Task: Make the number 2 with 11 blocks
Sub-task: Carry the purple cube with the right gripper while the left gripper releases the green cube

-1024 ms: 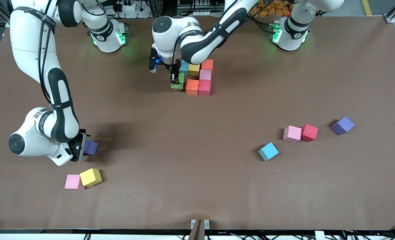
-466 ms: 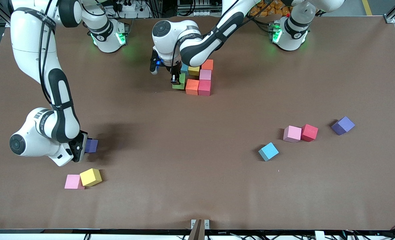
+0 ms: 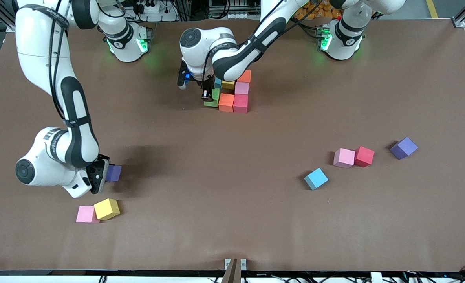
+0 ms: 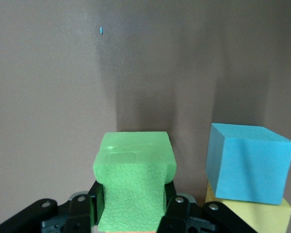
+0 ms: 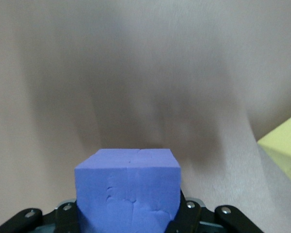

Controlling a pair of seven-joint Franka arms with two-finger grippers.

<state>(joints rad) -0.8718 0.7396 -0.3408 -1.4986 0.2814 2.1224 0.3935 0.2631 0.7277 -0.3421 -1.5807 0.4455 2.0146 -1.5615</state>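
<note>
- My left gripper (image 3: 208, 95) is clamped on the green matte foam cube (image 3: 214, 97); in the left wrist view my two fingers (image 4: 180, 209) press into its sides and dent the foam.
- The green cube sits at the edge of the partial figure, just beside the orange foam cube (image 3: 226, 102) that adjoins the crimson red foam cube (image 3: 240, 103). I cannot tell whether it already rests on the brown table (image 3: 232, 220).
- Placement procedure: bring the green cube flat to the table, its side flush against the orange cube, then part my fingers straight outward. Any twist on release would likely skew the row.
- Hazard: the blue foam cube (image 4: 250, 162) and the yellow foam cube (image 4: 254, 216) under its edge lie close to one finger. I should retreat vertically so as not to knock them.
- My right gripper (image 3: 103, 175) is closed on the purple foam cube (image 3: 114, 173), low above the table toward the right arm's end; the right wrist view shows the cube (image 5: 128, 191) seated squarely between the fingers.
- Lift procedure: I should raise the purple cube straight up, clear of the loose yellow foam cube (image 3: 107, 208) and the pink foam cube (image 3: 85, 214) near it.
- Judgement: the figure is roughly half built; loose cubes are left toward the left arm's end.
</note>
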